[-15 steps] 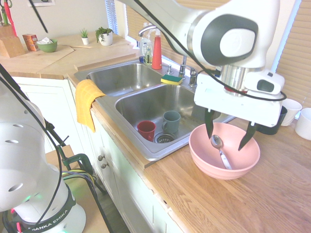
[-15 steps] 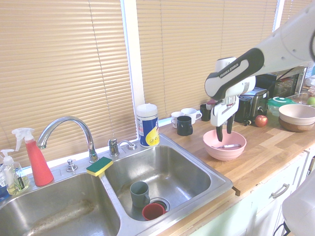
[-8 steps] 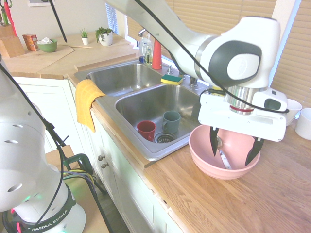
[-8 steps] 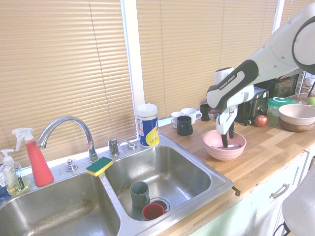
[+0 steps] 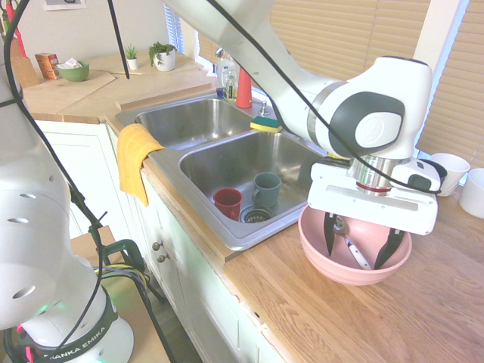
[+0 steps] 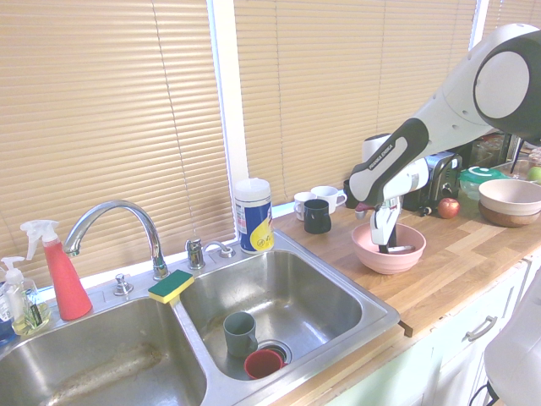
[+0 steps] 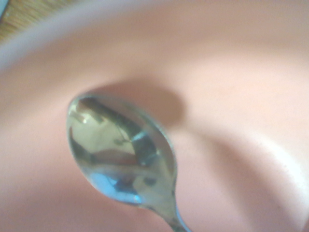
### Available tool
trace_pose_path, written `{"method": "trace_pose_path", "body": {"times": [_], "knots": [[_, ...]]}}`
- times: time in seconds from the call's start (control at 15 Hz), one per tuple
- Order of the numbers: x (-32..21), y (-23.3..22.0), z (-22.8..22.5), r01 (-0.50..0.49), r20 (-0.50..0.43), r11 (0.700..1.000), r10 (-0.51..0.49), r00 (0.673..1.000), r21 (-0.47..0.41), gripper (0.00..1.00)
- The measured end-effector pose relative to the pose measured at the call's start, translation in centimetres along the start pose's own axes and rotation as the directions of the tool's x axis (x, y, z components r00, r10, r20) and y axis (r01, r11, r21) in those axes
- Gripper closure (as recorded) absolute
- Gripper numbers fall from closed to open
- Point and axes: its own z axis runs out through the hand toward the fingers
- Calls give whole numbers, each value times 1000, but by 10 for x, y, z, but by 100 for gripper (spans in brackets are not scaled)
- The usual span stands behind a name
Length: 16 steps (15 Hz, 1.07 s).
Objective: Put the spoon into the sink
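Observation:
The spoon (image 5: 352, 247) lies inside the pink bowl (image 5: 320, 262) on the wooden counter, right of the sink (image 5: 227, 236). My gripper (image 5: 358, 243) is down inside the bowl and open, one dark finger on each side of the spoon. In the second exterior view the gripper (image 6: 385, 243) reaches into the pink bowl (image 6: 389, 260), and the sink (image 6: 372, 315) lies to its left. The wrist view shows the shiny bowl of the spoon (image 7: 120, 154) close up against the pink bowl (image 7: 231, 96).
A red cup (image 5: 228, 203) and a grey-green mug (image 5: 266, 189) stand in the near basin by the drain. A yellow cloth (image 5: 134, 155) hangs over the sink's front. A sponge (image 5: 266, 123) and spray bottle (image 5: 243, 79) sit behind. Mugs (image 6: 317, 216) stand near the window.
My gripper has come down from above the pink bowl into it, its fingers staying open on either side of the spoon. The spoon has shifted slightly, along with the bowl.

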Motion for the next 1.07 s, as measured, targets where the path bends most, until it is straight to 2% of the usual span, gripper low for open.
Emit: {"method": "trace_pose_path", "body": {"times": [1.07], "knots": [[1, -2, 3, -2, 9, 1000, 2, 1000, 30, 100]]}}
